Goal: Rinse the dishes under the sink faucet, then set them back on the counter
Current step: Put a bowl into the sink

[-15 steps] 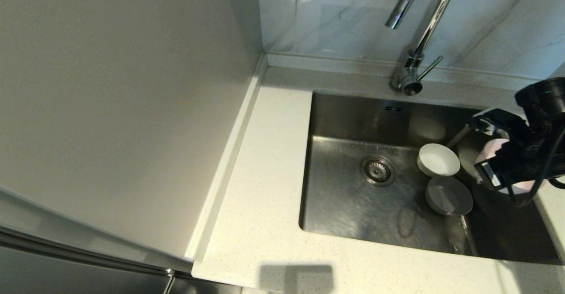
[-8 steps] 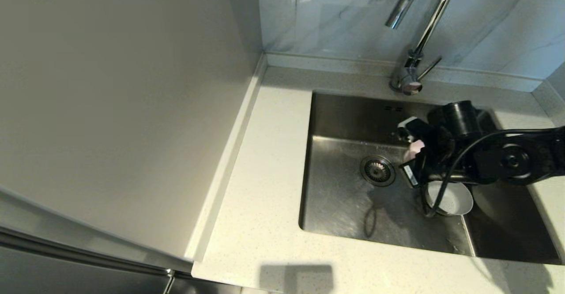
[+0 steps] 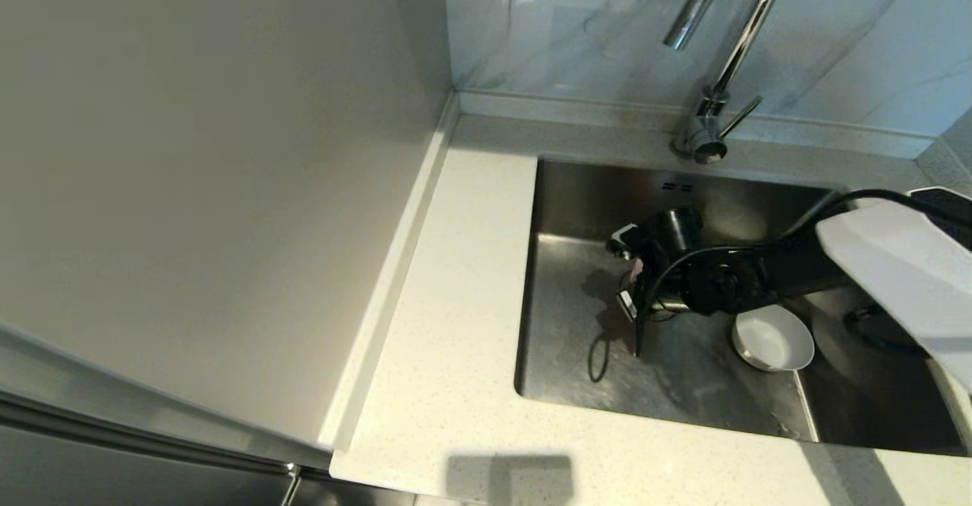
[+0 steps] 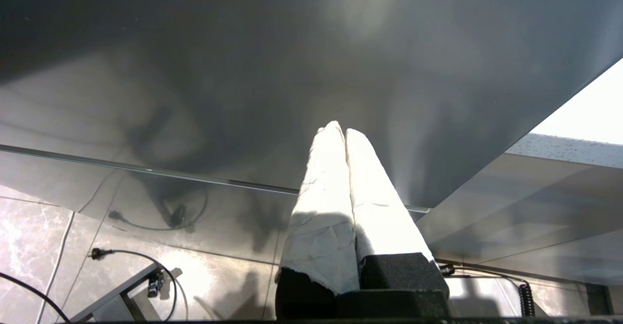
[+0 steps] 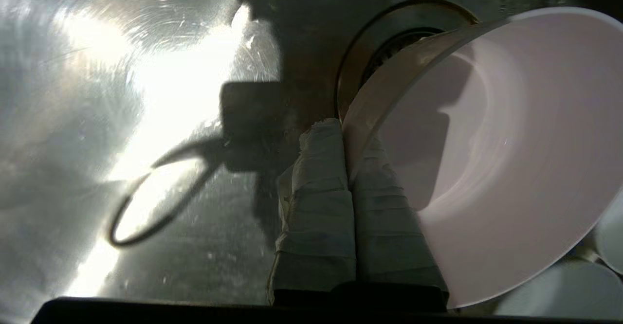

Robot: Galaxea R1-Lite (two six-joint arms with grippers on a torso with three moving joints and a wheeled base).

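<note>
A speckled counter [image 3: 456, 324] is shown around a steel sink [image 3: 577, 354], with the faucet [image 3: 721, 58] at upper right of the head view against a marbled wall. At centre right, the right gripper [image 5: 346, 144] is closed on the rim of a pink bowl [image 5: 491, 153] above the drain [image 5: 384, 42], which is partly hidden. A white bowl [image 3: 773, 339] rests on the sink floor. The left gripper [image 4: 339, 130], fingers pressed together and empty, is seen beside a grey panel.
</note>
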